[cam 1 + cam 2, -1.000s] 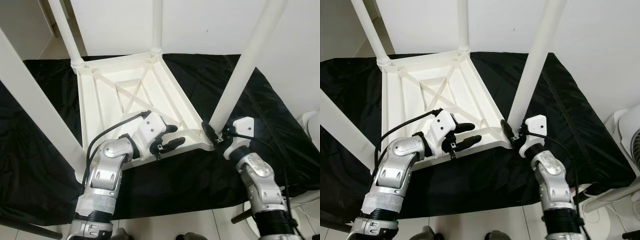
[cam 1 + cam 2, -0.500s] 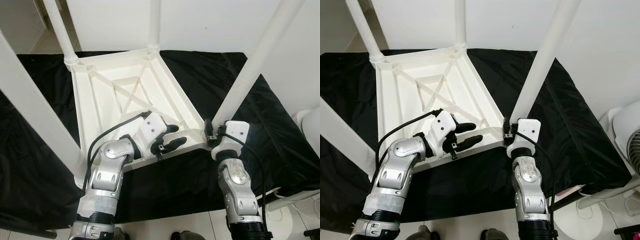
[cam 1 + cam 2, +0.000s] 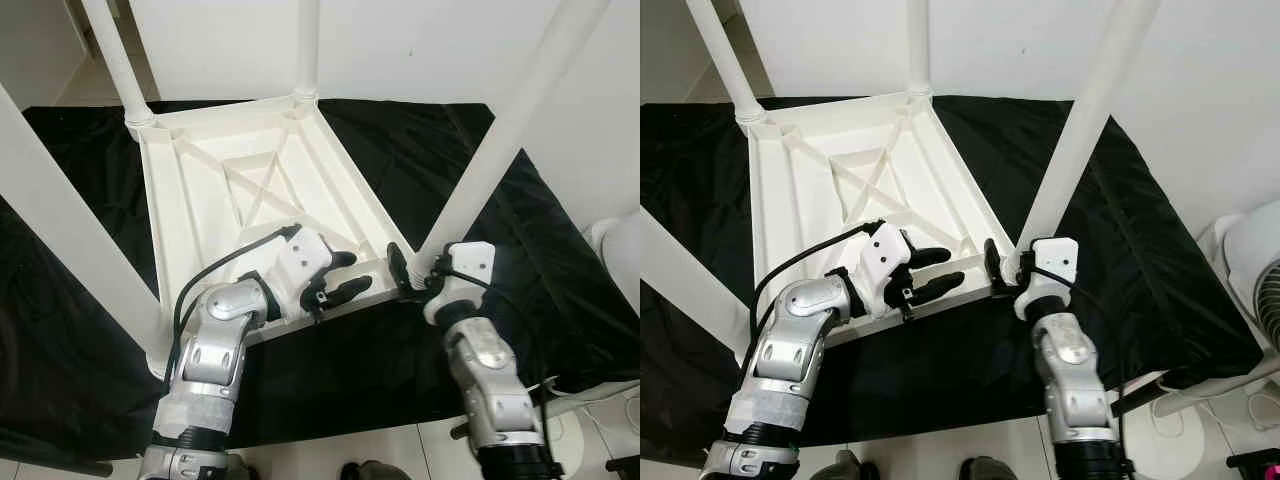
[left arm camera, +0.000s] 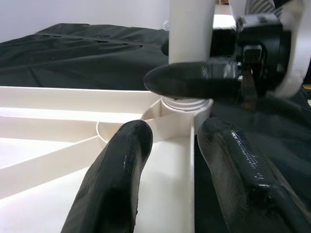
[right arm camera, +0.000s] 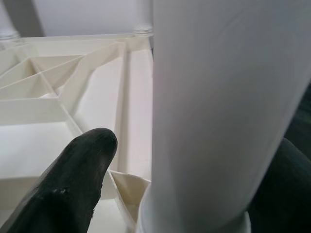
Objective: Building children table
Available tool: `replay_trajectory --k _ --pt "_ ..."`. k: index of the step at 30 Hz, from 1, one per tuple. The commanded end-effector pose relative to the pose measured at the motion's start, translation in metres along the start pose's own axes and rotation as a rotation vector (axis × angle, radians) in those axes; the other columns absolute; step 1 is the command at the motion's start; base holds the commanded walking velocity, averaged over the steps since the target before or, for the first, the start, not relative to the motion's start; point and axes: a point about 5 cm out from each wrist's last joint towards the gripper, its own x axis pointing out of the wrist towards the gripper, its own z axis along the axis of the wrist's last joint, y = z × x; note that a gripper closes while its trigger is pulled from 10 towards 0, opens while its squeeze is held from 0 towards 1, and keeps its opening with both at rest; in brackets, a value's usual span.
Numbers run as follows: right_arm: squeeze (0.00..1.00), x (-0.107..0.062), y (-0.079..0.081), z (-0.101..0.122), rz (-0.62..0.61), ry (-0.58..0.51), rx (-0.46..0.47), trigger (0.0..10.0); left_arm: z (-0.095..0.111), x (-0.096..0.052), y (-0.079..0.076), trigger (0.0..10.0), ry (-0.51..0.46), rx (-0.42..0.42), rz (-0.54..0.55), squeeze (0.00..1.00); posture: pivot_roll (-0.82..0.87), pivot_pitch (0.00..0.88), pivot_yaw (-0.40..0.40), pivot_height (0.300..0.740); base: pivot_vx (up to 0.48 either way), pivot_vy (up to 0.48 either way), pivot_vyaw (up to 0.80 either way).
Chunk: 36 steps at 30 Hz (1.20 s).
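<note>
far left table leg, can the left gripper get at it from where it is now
Probably not. The left gripper sits open astride the near rim of the upturned table top, and the far left leg stands at the opposite corner, across the whole top.
</note>
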Motion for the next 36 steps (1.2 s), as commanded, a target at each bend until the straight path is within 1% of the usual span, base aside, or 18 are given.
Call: replay_trajectory --k 1,2,5,8,9,10,11,15,17,19,20,21,22,27,31,32,33,36 --pt "0.00 0.000 -0.001 -0.002 0.053 0.013 0.020 10.0 0.000 -0.001 0.008 10.0 0.000 -0.004 0.208 0.00 -0.13 0.058 0.022 0.740 0.000 0.000 0.00" --pt "0.00 0.000 -0.004 -0.002 0.095 0.019 0.012 10.0 0.000 0.000 0.006 10.0 0.002 0.005 0.190 0.00 -0.13 0.052 0.024 0.740 0.000 0.000 0.00" --pt "0.00 -0.001 -0.008 -0.002 0.140 0.022 0.005 10.0 -0.001 0.001 0.004 10.0 0.004 0.018 0.169 0.00 -0.13 0.052 0.024 0.740 0.000 0.000 0.00" --pt "0.00 0.000 -0.010 -0.001 0.243 0.024 -0.014 10.0 -0.002 0.001 -0.003 10.0 -0.011 -0.020 0.097 0.00 -0.13 0.049 0.027 0.740 0.000 0.000 0.00" --pt "0.00 0.000 -0.009 -0.002 0.299 0.036 -0.017 10.0 -0.002 0.001 -0.007 10.0 -0.015 -0.011 0.061 0.00 -0.13 0.044 0.025 0.740 0.000 0.000 0.00" --pt "0.00 0.000 -0.009 -0.002 0.299 0.036 -0.017 10.0 -0.002 0.001 -0.007 10.0 -0.015 -0.011 0.061 0.00 -0.13 0.044 0.025 0.740 0.000 0.000 0.00" --pt "0.00 0.002 -0.010 -0.005 0.390 0.063 -0.042 10.0 -0.004 0.000 -0.017 10.0 -0.018 0.006 -0.005 0.00 -0.13 0.042 0.026 0.740 0.000 0.000 0.00" --pt "0.00 0.006 -0.013 -0.007 0.437 0.078 -0.074 10.0 -0.006 -0.001 -0.022 10.0 -0.007 -0.022 -0.062 0.00 -0.12 0.039 0.022 0.740 0.000 0.000 0.00" --pt "0.00 0.009 -0.016 -0.008 0.459 0.085 -0.082 7.4 -0.007 -0.002 -0.024 10.0 0.006 -0.030 -0.092 0.00 -0.12 0.035 0.021 0.740 0.000 0.000 0.00" --pt "0.00 0.011 -0.018 -0.009 0.468 0.089 -0.081 7.4 -0.008 -0.002 -0.024 10.0 0.014 -0.033 -0.100 0.00 -0.12 0.035 0.021 0.740 0.000 0.000 0.00" --pt "0.00 0.012 -0.020 -0.010 0.478 0.098 -0.081 3.1 -0.009 -0.003 -0.024 10.0 0.022 -0.024 -0.095 0.00 -0.11 0.033 0.022 0.740 0.000 0.000 0.00" --pt "0.00 0.012 -0.021 -0.012 0.488 0.107 -0.076 2.7 -0.009 -0.003 -0.023 10.0 0.026 -0.022 -0.087 0.00 -0.11 0.030 0.021 0.740 0.000 0.000 0.00" --pt "0.00 0.013 -0.023 -0.013 0.495 0.109 -0.068 0.0 -0.009 -0.002 -0.022 10.0 0.025 -0.021 -0.075 0.00 -0.11 0.030 0.021 0.740 0.000 0.000 0.00" --pt "0.00 0.013 -0.025 -0.016 0.502 0.110 -0.055 0.0 -0.008 -0.001 -0.019 10.0 0.024 -0.025 -0.032 0.00 -0.10 0.029 0.019 0.740 0.000 0.000 0.00" --pt "0.00 0.012 -0.021 -0.020 0.467 0.106 -0.021 0.0 -0.008 -0.002 -0.014 10.0 0.031 -0.013 0.025 0.00 -0.09 0.028 0.014 0.740 0.000 0.000 0.00" --pt "0.00 0.012 -0.019 -0.020 0.443 0.104 -0.029 0.4 -0.008 -0.001 -0.012 10.0 0.038 0.004 0.048 0.00 -0.09 0.034 0.007 0.740 0.000 0.000 0.00" --pt "0.00 0.013 -0.016 -0.020 0.420 0.101 -0.006 10.0 -0.008 -0.001 -0.011 10.0 0.044 0.011 0.063 0.00 -0.09 0.035 0.006 0.740 0.000 0.000 0.00" --pt "0.00 0.013 -0.009 -0.018 0.394 0.090 0.006 10.0 -0.009 -0.001 -0.009 10.0 0.052 0.015 0.087 0.00 -0.09 0.035 0.006 0.740 0.000 0.000 0.00"
